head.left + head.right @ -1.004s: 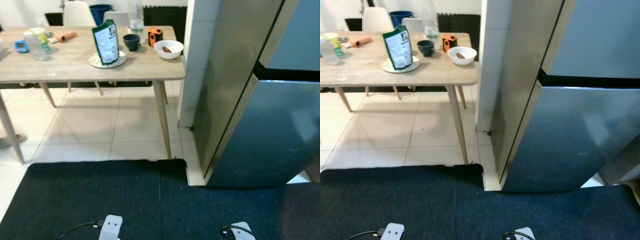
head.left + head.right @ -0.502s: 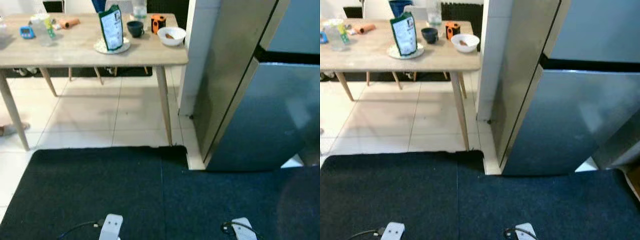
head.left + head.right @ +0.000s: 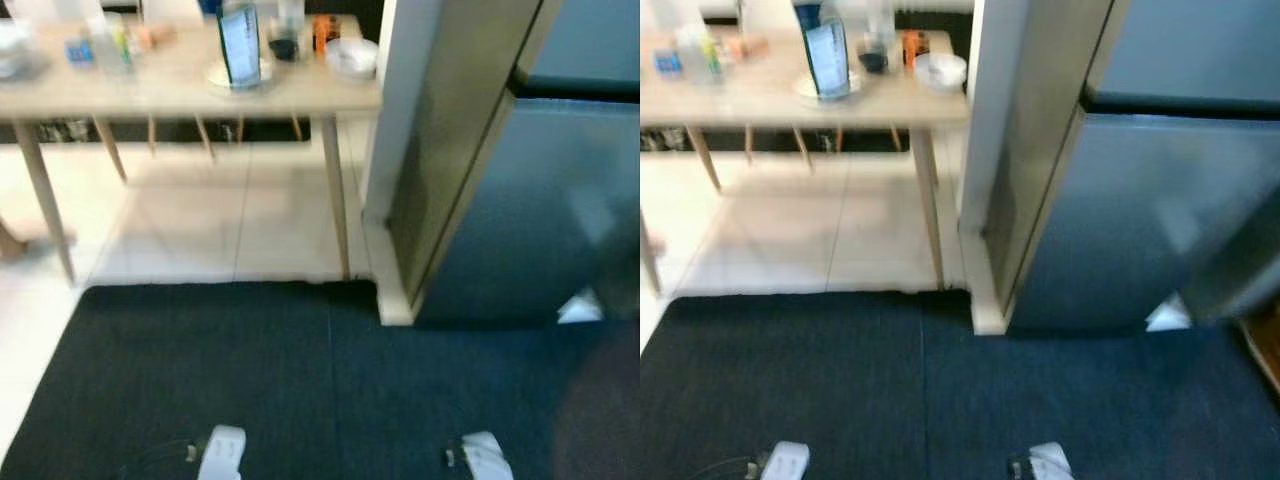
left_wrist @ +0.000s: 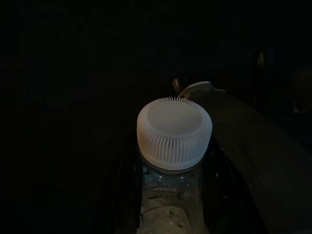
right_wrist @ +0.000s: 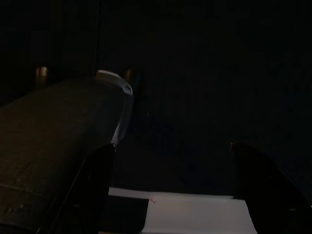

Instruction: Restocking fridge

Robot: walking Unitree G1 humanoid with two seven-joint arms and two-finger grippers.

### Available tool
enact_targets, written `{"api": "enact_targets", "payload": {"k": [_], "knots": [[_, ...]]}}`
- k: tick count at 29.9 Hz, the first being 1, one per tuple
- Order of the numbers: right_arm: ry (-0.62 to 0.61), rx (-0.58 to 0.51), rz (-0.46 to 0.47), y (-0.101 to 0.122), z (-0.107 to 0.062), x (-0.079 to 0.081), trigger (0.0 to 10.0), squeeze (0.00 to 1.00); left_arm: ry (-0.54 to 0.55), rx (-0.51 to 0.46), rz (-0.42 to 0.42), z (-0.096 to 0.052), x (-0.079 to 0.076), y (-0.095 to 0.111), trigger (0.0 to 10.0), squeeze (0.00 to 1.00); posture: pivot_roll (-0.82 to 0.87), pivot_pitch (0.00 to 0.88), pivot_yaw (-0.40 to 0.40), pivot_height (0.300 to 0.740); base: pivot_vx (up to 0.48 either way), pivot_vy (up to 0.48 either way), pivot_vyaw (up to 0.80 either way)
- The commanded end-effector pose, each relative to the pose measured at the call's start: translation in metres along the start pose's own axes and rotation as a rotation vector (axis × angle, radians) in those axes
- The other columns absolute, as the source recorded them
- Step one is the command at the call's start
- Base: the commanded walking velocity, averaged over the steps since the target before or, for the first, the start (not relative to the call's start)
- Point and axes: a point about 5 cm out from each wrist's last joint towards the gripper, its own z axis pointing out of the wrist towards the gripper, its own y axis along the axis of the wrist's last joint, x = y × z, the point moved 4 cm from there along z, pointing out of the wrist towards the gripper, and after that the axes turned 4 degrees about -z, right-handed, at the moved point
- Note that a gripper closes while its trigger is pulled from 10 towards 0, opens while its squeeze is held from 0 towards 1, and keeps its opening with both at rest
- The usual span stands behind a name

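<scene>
A clear plastic bottle [image 4: 171,195] with a ribbed white cap [image 4: 174,131] is seen in the dark left wrist view, gripped at the shoulder below the cap by the left gripper [image 4: 170,204]; it is judged light, smooth and easily squeezed, so the stiffer neck is the better hold. Further back, a wooden table [image 3: 190,95] carries a green pouch [image 3: 240,45], a dark cup [image 3: 284,47] and a white bowl [image 3: 352,57] near its right-hand corner. To the right, the fridge [image 3: 530,200] stands with doors closed, which is judged the main obstacle, while the right gripper [image 5: 170,190] is held spread with nothing between its fingers.
</scene>
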Motion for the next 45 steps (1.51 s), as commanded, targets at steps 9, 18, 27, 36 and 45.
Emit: {"api": "enact_targets", "payload": {"k": [9, 18, 27, 36, 45], "knots": [[0.046, 0.033, 0.003, -0.0097, -0.0002, 0.0135, 10.0, 0.0, -0.058, 0.041, -0.013, -0.0002, -0.0133, -0.0143, 10.0, 0.0, -0.1, 0.11, -0.019, 0.74, -0.097, -0.084, 0.0], [0.045, 0.036, 0.006, -0.0111, -0.0005, 0.0137, 10.0, 0.0, -0.083, 0.054, 0.028, -0.0009, -0.0147, -0.0173, 10.0, 0.0, -0.1, 0.112, -0.019, 0.74, 0.0, -0.148, 0.0], [0.048, 0.034, 0.008, -0.0113, -0.0006, 0.0138, 10.0, 0.0, -0.085, 0.051, 0.006, -0.0006, -0.0168, -0.0175, 10.0, 0.0, -0.1, 0.114, -0.019, 0.74, 0.0, -0.472, 0.0], [0.048, 0.034, 0.007, -0.0109, -0.0005, 0.0137, 10.0, 0.0, -0.083, 0.051, 0.003, -0.0007, -0.0167, -0.018, 10.0, 0.0, -0.1, 0.114, -0.02, 0.74, 0.0, -0.477, 0.0], [0.049, 0.034, 0.007, -0.0109, -0.0005, 0.0141, 10.0, 0.0, -0.061, 0.04, 0.0, -0.0005, -0.0143, -0.0161, 10.0, 0.0, -0.1, 0.114, -0.022, 0.74, 0.0, -0.19, 0.0]]}}
